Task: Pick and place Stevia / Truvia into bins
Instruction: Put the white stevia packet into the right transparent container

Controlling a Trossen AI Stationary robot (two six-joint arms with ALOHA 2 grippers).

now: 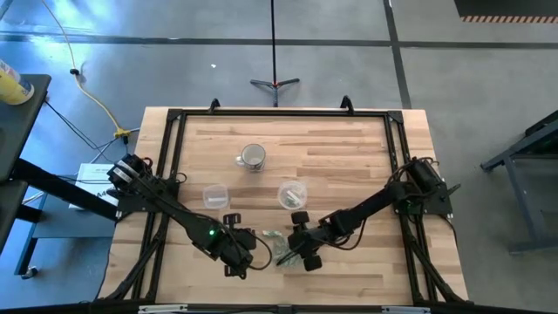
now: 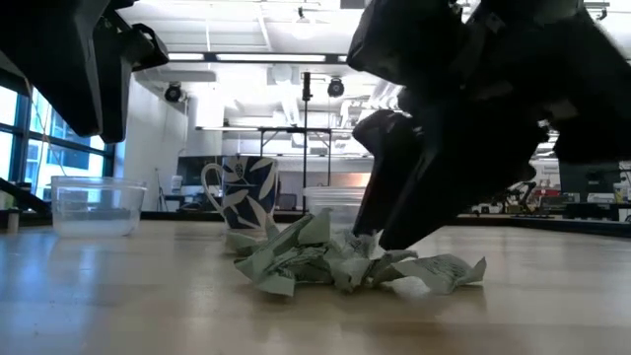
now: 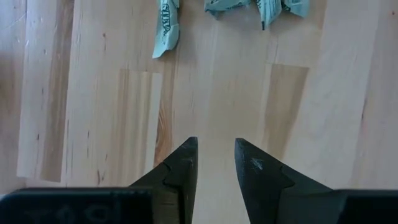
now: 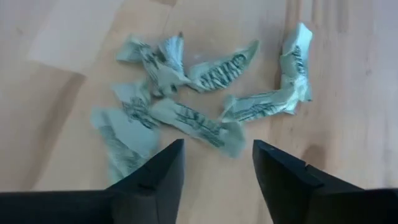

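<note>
Several crumpled pale green and white sachets [image 1: 277, 248] lie in a loose pile on the wooden table, near its near edge; the pile [image 4: 199, 106] fills the right wrist view. My right gripper [image 4: 217, 152] is open and slants down just over the pile's edge [image 2: 345, 264], one finger on either side of a sachet. My left gripper [image 3: 216, 149] is open a little over bare wood, left of the pile, with sachets [image 3: 165, 28] ahead of it. The squarish tub [image 1: 215, 196] and the round tub [image 1: 292, 194] stand farther back.
A mug with a leaf print [image 1: 253, 158] stands beyond the tubs, toward the table's far side, and it [image 2: 245, 192] shows behind the pile in the low view. A dark frame [image 1: 174, 122] runs along the table's edges. Bare wood lies on both sides of the pile.
</note>
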